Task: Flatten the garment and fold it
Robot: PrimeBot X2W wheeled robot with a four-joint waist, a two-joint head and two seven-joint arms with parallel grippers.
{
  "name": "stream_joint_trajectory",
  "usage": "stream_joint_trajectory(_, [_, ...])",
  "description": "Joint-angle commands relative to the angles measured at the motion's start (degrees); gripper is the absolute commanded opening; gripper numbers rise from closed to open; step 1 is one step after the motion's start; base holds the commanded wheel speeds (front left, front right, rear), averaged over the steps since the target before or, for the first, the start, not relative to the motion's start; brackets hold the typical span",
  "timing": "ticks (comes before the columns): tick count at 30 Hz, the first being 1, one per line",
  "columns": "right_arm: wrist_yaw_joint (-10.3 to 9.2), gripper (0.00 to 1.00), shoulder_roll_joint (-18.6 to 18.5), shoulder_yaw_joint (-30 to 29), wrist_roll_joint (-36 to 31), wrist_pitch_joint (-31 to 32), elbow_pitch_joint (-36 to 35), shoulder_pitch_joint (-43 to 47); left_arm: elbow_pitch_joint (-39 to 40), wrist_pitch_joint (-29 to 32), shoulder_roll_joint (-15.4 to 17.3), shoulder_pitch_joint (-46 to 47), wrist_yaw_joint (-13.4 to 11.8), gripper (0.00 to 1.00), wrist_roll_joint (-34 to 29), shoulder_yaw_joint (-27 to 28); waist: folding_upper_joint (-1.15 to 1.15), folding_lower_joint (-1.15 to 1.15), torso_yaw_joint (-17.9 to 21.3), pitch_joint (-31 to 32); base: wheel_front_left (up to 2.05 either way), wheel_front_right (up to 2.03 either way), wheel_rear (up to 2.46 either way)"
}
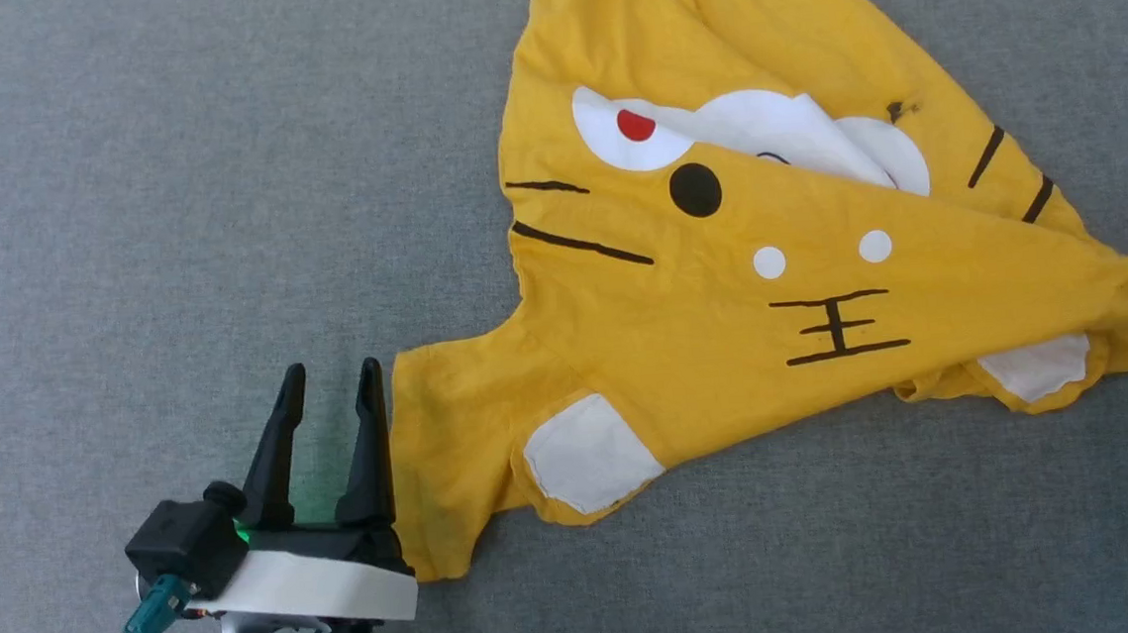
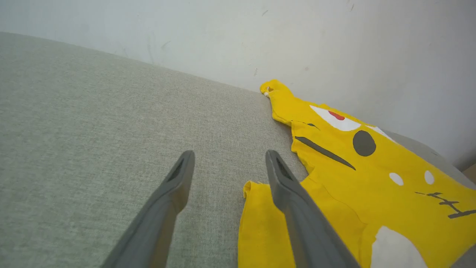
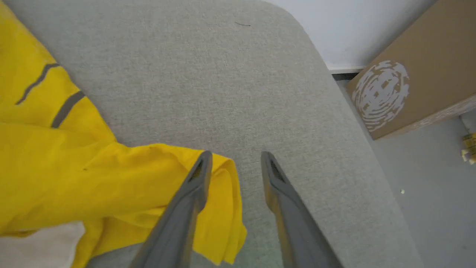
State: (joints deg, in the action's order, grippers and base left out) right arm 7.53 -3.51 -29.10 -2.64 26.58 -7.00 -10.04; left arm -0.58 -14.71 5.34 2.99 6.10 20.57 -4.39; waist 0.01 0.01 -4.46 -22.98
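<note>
Your left gripper (image 1: 332, 372) sits low at the near left of the grey padded surface (image 1: 168, 185), fingers pointing away from the robot and lying close to the fabric. Its jaws are spread wide and hold nothing. In the left wrist view (image 2: 229, 156) the right-hand finger overlaps the edge of the near sleeve, while the other is over bare surface.

Your right gripper (image 3: 236, 156) is at the far sleeve. Its jaws stand apart with a clear gap, and the crumpled sleeve end lies under the left-hand finger and partly in that gap, but it is not pinched.

A cardboard box (image 3: 420, 74) stands on the floor (image 3: 438, 193) beside the surface, and you cannot see inside it.

The garment (image 1: 705, 346) lies on the surface print side up, right of centre in the head view, and reaches the pale wall (image 2: 260, 37) at the back. Its long axis runs sleeve to sleeve, from beside your left gripper across to the right edge. The white ear patches are nearest the robot and the body points away. A diagonal fold crosses the cat face, so the cloth is not flat
</note>
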Motion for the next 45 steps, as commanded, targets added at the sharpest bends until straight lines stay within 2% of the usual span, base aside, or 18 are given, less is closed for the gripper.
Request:
stream_joint_trajectory(1, [-0.04,1.00,-0.6,0.0,-1.9,-1.5,1.0,-1.6,0.3,-0.1,0.4,1.0,0.5,1.00,0.0,-0.1,-0.01,-0.01,-0.4,-0.9,0.00,0.00,0.00])
stream_joint_trajectory(5, [-0.04,1.00,0.0,2.2,-2.8,-6.9,4.2,-5.5,0.3,0.0,0.8,1.3,0.4,1.00,0.1,-0.1,-0.01,-0.01,-0.9,-1.0,0.00,0.00,0.00])
stream_joint_trajectory(10, [-0.04,1.00,0.4,11.0,-0.4,-8.3,1.7,-8.3,0.1,0.0,0.5,1.3,0.1,1.00,0.2,-0.6,-0.01,-0.01,-1.3,-0.4,0.00,0.00,0.00])
stream_joint_trajectory(14, [-0.04,1.00,-0.1,19.1,1.0,-3.4,0.1,-10.9,0.1,-0.1,0.2,1.3,0.0,1.00,0.5,-1.1,-0.01,-0.01,-1.7,-0.2,0.00,0.00,0.00])
stream_joint_trajectory(17, [-0.04,1.00,-2.2,24.2,2.2,2.9,1.7,-13.9,0.1,-0.1,0.1,1.4,0.0,1.00,0.6,-1.3,-0.01,-0.01,-2.4,-0.6,0.00,0.00,0.00])
stream_joint_trajectory(21, [-0.04,1.00,-4.9,28.5,3.3,11.4,6.6,-18.7,0.1,-0.2,0.0,1.9,0.1,1.00,0.7,-1.6,-0.01,-0.01,-3.4,-1.4,0.00,0.00,0.00])
stream_joint_trajectory(27, [-0.04,1.00,-7.1,30.9,3.8,17.6,16.5,-23.4,-0.2,-0.2,-0.3,2.8,0.3,1.00,0.5,-2.6,-0.01,-0.01,-5.6,-2.3,0.00,0.00,0.00])
stream_joint_trajectory(28, [-0.04,0.68,-7.4,31.2,3.7,18.6,18.0,-23.7,-0.4,-0.2,-0.3,3.0,0.3,1.00,0.5,-2.8,-0.01,-0.01,-6.0,-2.3,0.00,0.00,0.00])
stream_joint_trajectory(29, [-0.04,0.29,-7.8,31.5,3.7,19.0,19.2,-24.1,-0.5,-0.2,-0.4,3.1,0.4,1.00,0.5,-3.0,-0.01,-0.01,-6.3,-2.4,0.00,0.00,0.00])
stream_joint_trajectory(30, [-0.04,0.00,-8.0,31.6,3.6,19.0,20.1,-24.4,-0.7,-0.2,-0.5,3.2,0.4,1.00,0.6,-3.2,-0.01,-0.01,-6.7,-2.4,0.00,0.00,0.00])
stream_joint_trajectory(35, [-0.04,0.00,-9.1,33.5,3.3,17.4,22.0,-27.0,-1.6,-0.3,-0.9,3.2,0.5,1.00,1.0,-3.5,-0.01,-0.01,-7.9,-2.3,0.00,0.00,0.00])
stream_joint_trajectory(45, [-0.04,0.00,-12.0,37.0,1.1,12.6,22.5,-39.3,-1.7,-0.3,-1.5,4.4,0.8,1.00,1.2,-4.2,-0.01,-0.01,-10.4,-4.0,0.00,0.00,0.00])
